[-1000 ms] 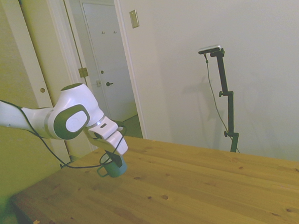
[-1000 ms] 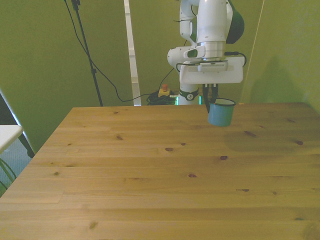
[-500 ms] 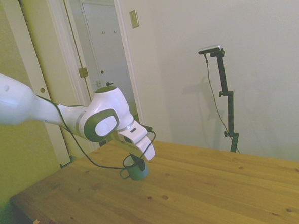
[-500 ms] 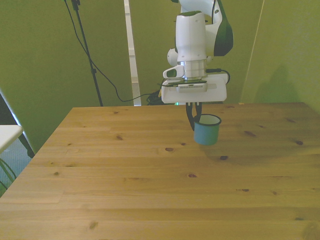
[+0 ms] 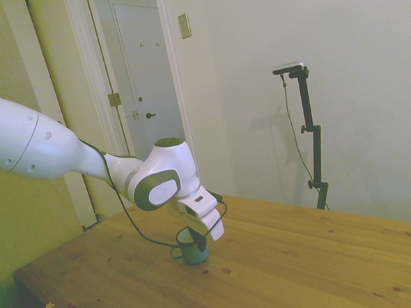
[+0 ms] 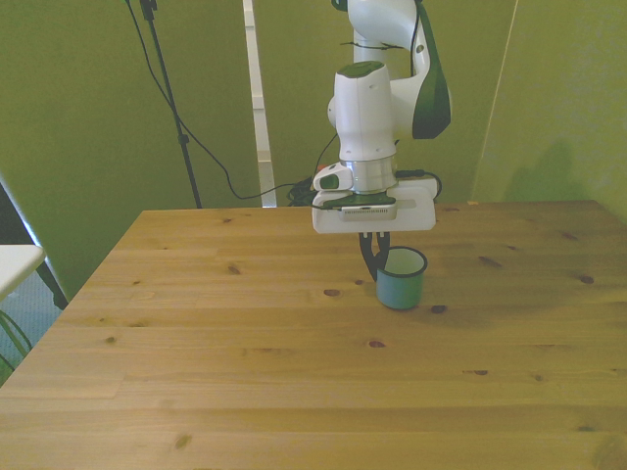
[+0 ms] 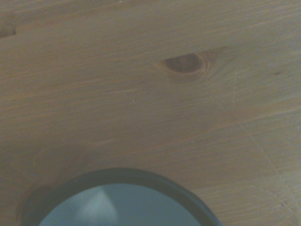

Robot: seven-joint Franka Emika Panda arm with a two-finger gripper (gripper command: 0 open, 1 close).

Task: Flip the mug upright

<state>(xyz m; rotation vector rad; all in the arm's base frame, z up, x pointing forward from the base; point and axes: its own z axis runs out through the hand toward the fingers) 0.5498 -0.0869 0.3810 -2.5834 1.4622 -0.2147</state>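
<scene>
The wooden table [image 6: 245, 343] fills the lower part of both wide views, and in the wrist view its grain and a dark knot [image 7: 184, 63] show close up. The white arm [image 5: 44, 146] reaches in over it and has come farther out across the boards than it was a second ago, and lower as well. At its end the gripper [image 6: 375, 257] points down, its dark fingers [image 6: 368, 253] pinched on the rim of the mug [image 6: 401, 278] at the side toward the front view's left. The mug is upright (mouth up, pale inside showing) and sits at or just above the tabletop, where half a second ago it hung clear of the wood; whether its base touches cannot be told. Its small loop handle [image 5: 176, 252] sticks out toward the side view's left. In the wrist view only its dark rim [image 7: 127, 176] and light inside show.
</scene>
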